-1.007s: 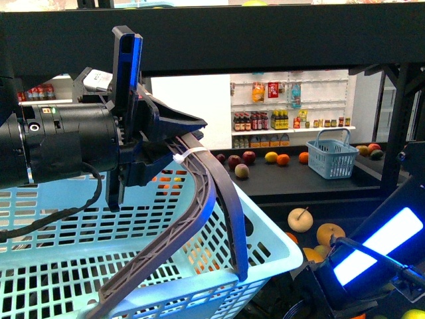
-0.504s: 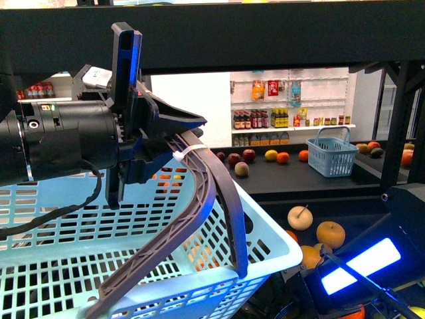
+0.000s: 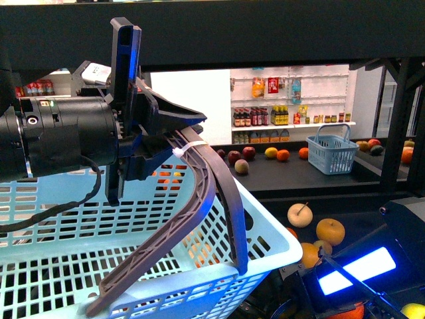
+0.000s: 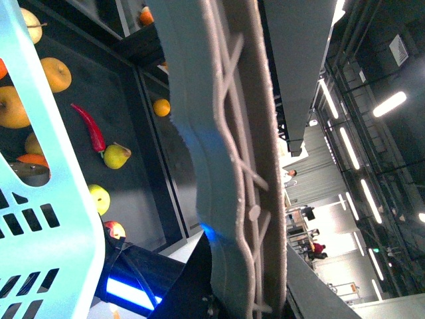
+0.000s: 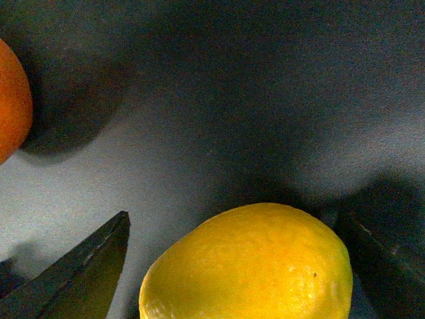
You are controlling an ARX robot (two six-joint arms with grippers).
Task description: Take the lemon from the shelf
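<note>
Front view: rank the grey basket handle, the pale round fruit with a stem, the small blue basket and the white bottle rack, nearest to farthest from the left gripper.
1. Grey plastic basket handle: clamped in the left gripper.
2. Pale round fruit with stem: lower right, on a tier of the black shelf.
3. Small blue basket: further back, to the right.
4. White rack of bottles: right at the back.

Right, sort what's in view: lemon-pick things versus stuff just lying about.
Job: lemon, right gripper open either side of it, shelf tray beneath.
Lying about: orange, red chilli, small blue basket, stemmed yellow fruit, big basket in left gripper.
</note>
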